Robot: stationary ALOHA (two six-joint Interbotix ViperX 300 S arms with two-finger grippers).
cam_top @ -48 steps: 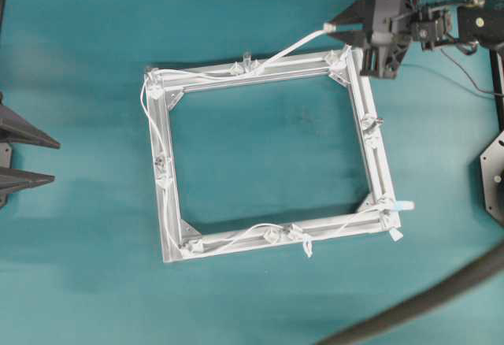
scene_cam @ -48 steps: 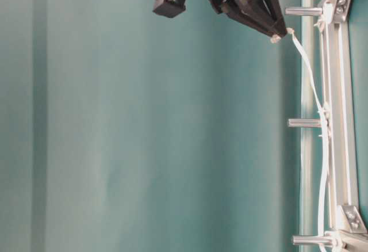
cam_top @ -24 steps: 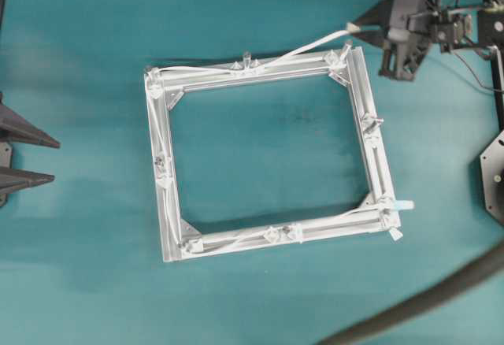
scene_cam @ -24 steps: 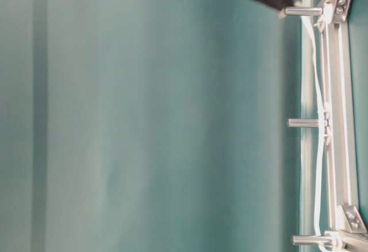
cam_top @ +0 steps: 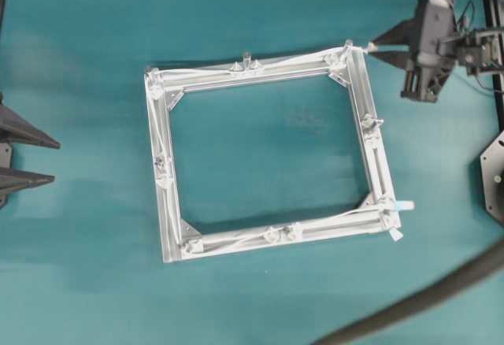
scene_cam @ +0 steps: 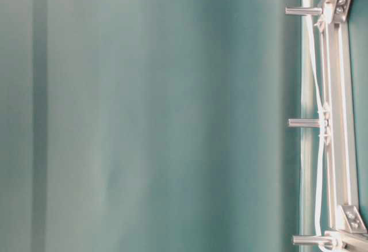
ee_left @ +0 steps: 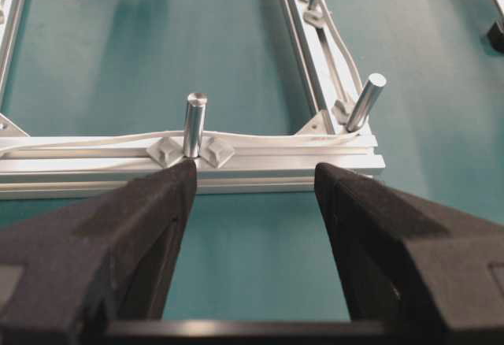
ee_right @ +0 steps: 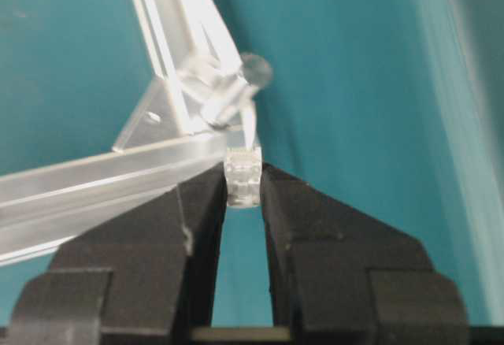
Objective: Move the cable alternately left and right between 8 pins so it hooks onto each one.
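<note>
White cable (silver frame) on teal

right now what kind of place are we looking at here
Likely a robotics lab test bench: a plain teal table cover, a square aluminium frame with pins as a cable-routing fixture, and the right gripper pinching the cable.

Both grippers are matte black: the left gripper has broad, wedge-shaped fingers with a grainy, foam-like surface. The right gripper has narrower tapered fingers ahead of a boxy black housing. Thin dark wires trail behind that housing.
</note>
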